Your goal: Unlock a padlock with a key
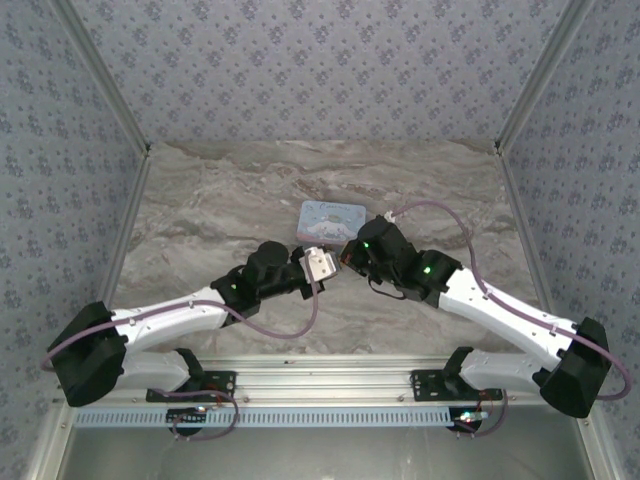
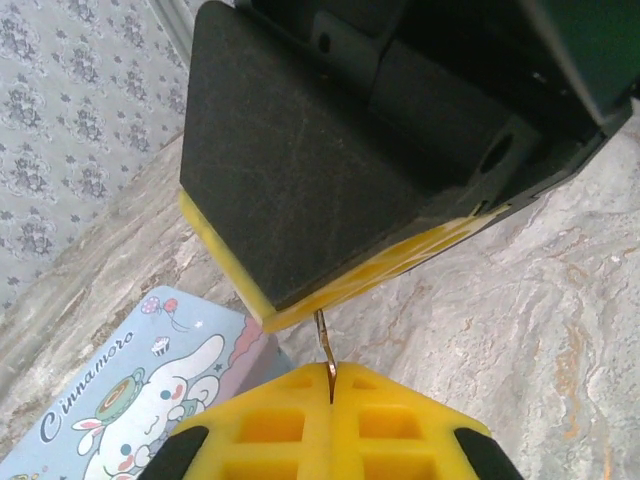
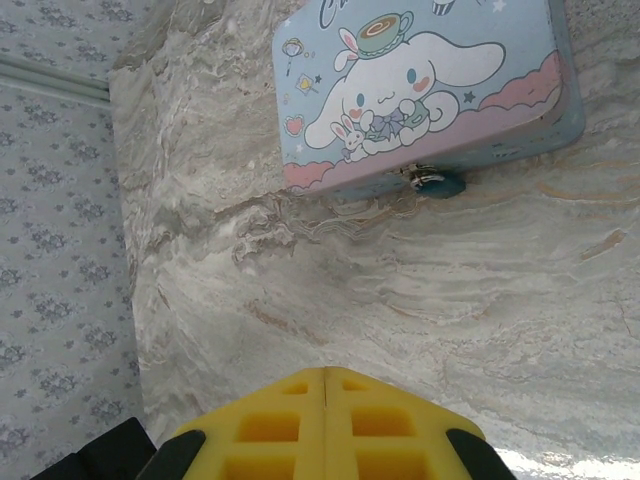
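— How is the padlock seen?
— As a tiny, dark teal, rounded body, hung on a small silver hasp against the side wall of the tin. Whether it is locked cannot be told.
— And the key?
— Only a thin metal sliver is seen, pinched in the closed left gripper and slightly tilted.
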`<state>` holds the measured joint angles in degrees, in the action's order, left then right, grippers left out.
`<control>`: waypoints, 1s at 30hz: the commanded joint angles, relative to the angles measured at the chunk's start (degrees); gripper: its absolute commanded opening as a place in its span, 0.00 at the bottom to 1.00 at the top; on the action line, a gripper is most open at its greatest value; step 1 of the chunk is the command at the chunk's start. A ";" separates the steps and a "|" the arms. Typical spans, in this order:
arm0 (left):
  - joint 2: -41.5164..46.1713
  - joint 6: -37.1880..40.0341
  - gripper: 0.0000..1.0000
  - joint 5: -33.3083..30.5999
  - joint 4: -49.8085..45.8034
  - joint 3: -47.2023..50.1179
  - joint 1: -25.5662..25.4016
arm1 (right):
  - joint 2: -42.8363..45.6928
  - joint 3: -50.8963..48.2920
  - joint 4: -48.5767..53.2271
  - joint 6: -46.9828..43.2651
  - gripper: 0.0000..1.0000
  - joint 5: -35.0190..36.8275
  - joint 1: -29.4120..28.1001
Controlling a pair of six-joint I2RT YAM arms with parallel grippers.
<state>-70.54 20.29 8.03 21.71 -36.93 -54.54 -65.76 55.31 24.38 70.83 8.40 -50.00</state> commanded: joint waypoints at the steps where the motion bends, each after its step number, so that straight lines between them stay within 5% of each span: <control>1: 1.58 -2.89 0.00 -2.84 -1.16 -2.09 0.14 | 1.16 -0.32 0.60 1.17 0.09 0.82 0.07; 6: 2.49 -7.76 0.00 -1.80 -6.50 -4.30 1.33 | 2.94 -0.11 1.73 -0.19 0.48 0.54 0.91; 9: 3.52 -13.77 0.00 2.48 -9.57 -5.24 4.60 | 6.23 -0.32 1.66 -4.13 0.57 1.43 2.37; 17: 6.74 -31.22 0.00 19.69 -11.88 -4.23 16.87 | 14.07 -2.53 -3.21 -20.19 0.55 -1.79 7.25; 24: 7.15 -46.23 0.00 36.83 -4.72 -3.15 26.41 | 10.41 -1.02 -10.61 -34.25 0.36 -21.92 12.16; 30: 5.62 -51.75 0.00 45.76 -0.82 -5.11 27.83 | 6.68 0.52 -15.90 -38.30 0.37 -35.23 12.64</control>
<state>-64.34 -26.35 45.36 16.64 -39.99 -26.94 -58.39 53.78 12.95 37.58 -16.47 -37.74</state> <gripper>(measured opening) 0.054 0.364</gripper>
